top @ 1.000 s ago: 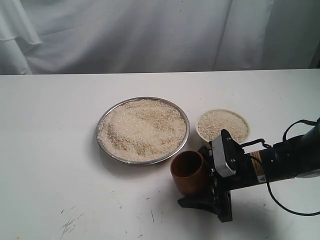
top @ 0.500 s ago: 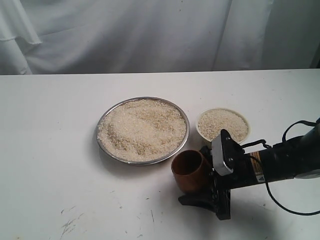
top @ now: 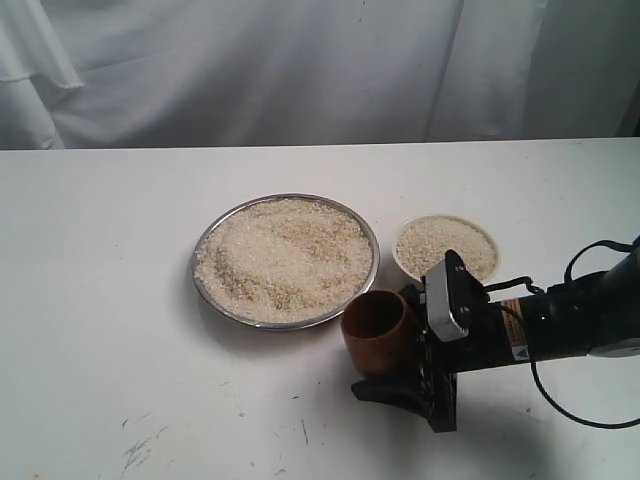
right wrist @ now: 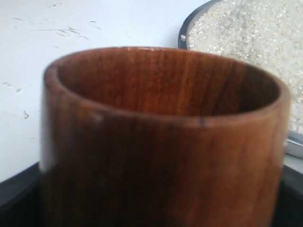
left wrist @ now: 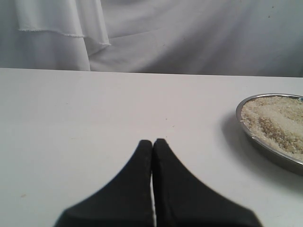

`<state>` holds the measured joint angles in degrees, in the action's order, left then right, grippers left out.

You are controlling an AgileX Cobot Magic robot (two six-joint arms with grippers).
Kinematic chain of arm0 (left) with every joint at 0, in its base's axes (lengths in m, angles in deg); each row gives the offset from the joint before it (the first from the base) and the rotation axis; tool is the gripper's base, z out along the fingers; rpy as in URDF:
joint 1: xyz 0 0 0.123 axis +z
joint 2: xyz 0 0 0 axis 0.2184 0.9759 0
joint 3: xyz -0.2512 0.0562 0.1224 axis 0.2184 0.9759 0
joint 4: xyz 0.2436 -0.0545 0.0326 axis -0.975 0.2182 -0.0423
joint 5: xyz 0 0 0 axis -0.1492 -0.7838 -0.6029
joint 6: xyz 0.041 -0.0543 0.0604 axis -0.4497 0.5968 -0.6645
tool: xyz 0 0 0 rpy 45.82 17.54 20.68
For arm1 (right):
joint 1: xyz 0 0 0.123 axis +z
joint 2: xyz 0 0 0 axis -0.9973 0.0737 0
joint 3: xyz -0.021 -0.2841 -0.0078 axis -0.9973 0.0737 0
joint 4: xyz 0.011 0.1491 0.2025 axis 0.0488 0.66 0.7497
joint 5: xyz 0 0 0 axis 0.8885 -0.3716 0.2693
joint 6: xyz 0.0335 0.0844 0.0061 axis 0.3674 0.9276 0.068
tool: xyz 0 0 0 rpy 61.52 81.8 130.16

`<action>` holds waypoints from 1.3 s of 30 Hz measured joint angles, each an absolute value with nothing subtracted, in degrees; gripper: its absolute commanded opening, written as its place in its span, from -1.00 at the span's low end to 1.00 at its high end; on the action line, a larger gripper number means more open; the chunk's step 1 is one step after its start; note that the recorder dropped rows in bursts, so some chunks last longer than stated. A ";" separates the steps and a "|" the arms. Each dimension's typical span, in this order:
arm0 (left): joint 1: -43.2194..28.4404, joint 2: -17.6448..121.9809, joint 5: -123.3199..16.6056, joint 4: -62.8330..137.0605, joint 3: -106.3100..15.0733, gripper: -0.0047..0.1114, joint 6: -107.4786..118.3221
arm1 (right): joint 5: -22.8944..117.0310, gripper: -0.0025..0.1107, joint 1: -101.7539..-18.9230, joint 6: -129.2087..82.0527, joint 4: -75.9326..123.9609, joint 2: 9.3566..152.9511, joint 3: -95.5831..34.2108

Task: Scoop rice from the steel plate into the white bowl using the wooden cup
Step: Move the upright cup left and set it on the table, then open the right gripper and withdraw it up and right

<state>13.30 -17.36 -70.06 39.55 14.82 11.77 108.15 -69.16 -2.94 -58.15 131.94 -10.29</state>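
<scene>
Edged nearer the steel plate (top: 197, 265) of rice (top: 285, 255), the right pincer (top: 393, 346) pinches the wooden cup (top: 374, 335), with the plate just ahead. The white bowl (top: 404, 270) sits beside that pincer. The left pincer (left wrist: 152, 143) is pressed together.

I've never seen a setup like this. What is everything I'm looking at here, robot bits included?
steel plate: one, shiny silver, middle of the table
rice: two heaps, off-white; one fills the plate, one fills the bowl
white bowl: one, cream-white, just right of the plate
wooden cup: one, reddish-brown, at the plate's near rim, no rice visible inside
table: one, white, scuffed near the front
cloth backdrop: one, white, behind the table
right gripper: one, black, clamped around the cup
left gripper: one, black, shut, empty, above the table, seen only by its own wrist camera
</scene>
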 measured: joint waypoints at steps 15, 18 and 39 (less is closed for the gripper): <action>13.30 -17.36 -70.06 39.55 14.82 -0.92 11.77 | 110.81 0.38 -69.84 1.43 -52.27 131.94 -10.29; 13.30 -17.36 -70.06 39.55 14.82 -0.92 11.77 | 111.29 0.38 -69.93 2.14 -50.57 131.94 -10.29; 13.30 -17.36 -70.06 39.55 14.82 -0.92 11.77 | 110.95 0.21 -69.93 9.27 -54.13 116.74 -10.18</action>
